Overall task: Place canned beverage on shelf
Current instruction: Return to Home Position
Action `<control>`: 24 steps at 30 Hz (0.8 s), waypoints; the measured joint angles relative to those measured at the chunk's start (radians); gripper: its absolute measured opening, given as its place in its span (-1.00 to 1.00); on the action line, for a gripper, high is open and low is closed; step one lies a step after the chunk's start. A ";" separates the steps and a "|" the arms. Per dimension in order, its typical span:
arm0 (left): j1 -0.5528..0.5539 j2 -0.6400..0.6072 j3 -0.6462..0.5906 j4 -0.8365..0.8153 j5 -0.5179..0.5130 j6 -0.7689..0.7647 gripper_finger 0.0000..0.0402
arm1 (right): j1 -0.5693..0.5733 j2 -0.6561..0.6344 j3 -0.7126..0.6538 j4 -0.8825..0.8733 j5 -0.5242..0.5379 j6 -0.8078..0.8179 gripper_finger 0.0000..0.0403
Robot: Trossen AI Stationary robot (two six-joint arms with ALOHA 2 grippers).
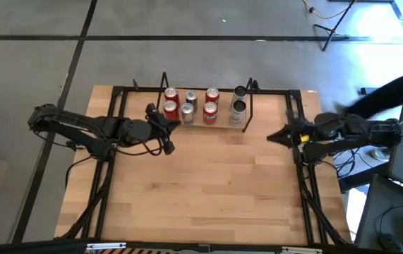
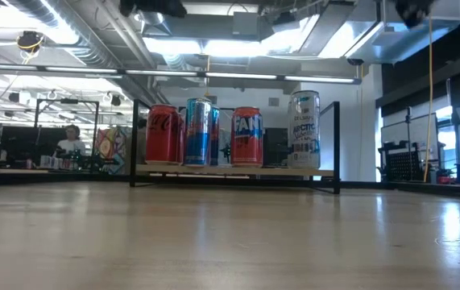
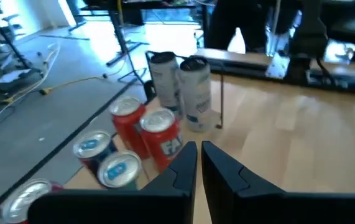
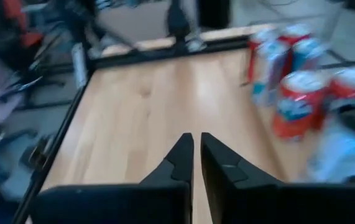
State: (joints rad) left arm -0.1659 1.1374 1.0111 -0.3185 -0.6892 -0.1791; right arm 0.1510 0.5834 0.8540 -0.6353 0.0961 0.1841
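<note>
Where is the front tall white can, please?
High view: the tall white can stands at the shelf's right end, front row, beside a red can and before a second tall can.

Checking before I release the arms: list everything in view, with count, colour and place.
cola cans: two, red, left end of the shelf, one behind the other
blue-and-white cans: two, next column to the right
Fanta cans: two, red, third column
tall cans: two, white-grey, right end of the shelf
shelf: one, black rods with a wood floor, at the table's far edge
table: one, light wood
people: two, one seated in the room behind, one in dark clothes at the table's right side
left gripper: dark, shut, beside the shelf's left end
right gripper: dark, shut, over the table to the right of the shelf
</note>
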 joint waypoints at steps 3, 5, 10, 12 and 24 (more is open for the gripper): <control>-0.007 -0.006 -0.070 0.072 0.090 0.055 -0.90 | 0.000 -0.102 -0.161 0.107 -0.037 -0.002 -0.91; -0.001 -0.021 -0.130 0.164 0.192 0.082 -0.90 | -0.001 -0.177 -0.266 0.207 -0.036 -0.002 -0.90; 0.047 -0.097 -0.309 0.451 0.416 0.097 -0.90 | -0.001 -0.367 -0.494 0.484 -0.036 -0.009 -0.91; 0.070 -0.146 -0.378 0.521 0.467 0.096 -0.90 | -0.001 -0.422 -0.566 0.542 -0.035 -0.010 -0.90; 0.092 -0.295 -0.576 0.562 0.282 0.152 -0.90 | -0.001 -0.554 -0.640 0.408 -0.002 -0.030 -0.91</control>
State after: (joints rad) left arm -0.0737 0.8421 0.4352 0.2438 -0.4076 -0.0269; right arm 0.1501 0.0293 0.2137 -0.2275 0.0944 0.1536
